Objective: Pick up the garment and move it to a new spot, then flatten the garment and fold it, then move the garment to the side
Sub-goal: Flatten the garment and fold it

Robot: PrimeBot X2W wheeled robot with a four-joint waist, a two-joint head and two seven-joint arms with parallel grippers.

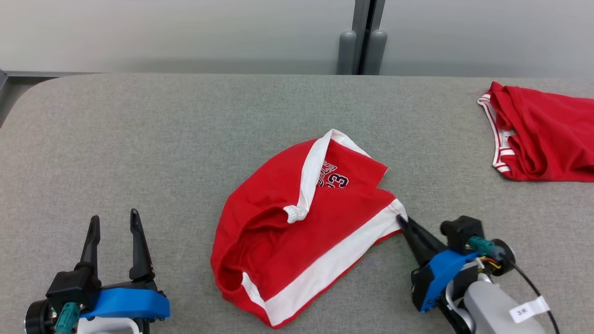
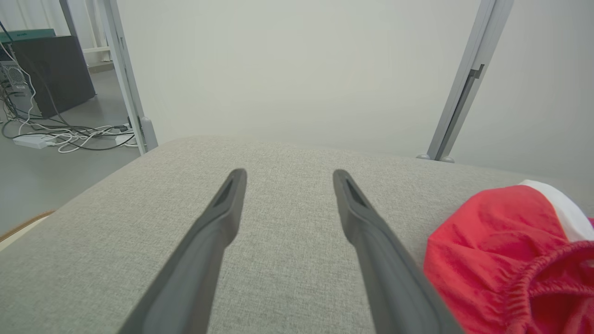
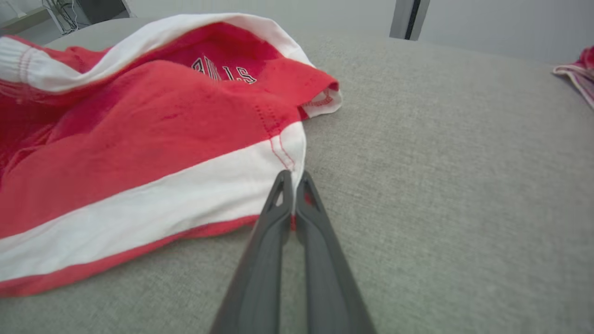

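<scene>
The right hand (image 1: 400, 220) pinches the rumpled red garment (image 1: 287, 241) by its white-banded three-o'clock corner on the woven grey counter (image 1: 185, 139), while the left hand (image 1: 115, 215) stands spread at eight o'clock.

Left gripper (image 1: 115, 216): two long, dark, tapering fingers on a black base with a blue plastic housing.
Right gripper (image 1: 402, 221): matching dark fingers and blue housing.
Plug (image 1: 480, 244): teal, beside a round black knob.
Cable (image 1: 533, 288): thin, black; red and yellow wires nearby.
Forearm (image 1: 487, 308): pale grey shell, white printed tag.
</scene>
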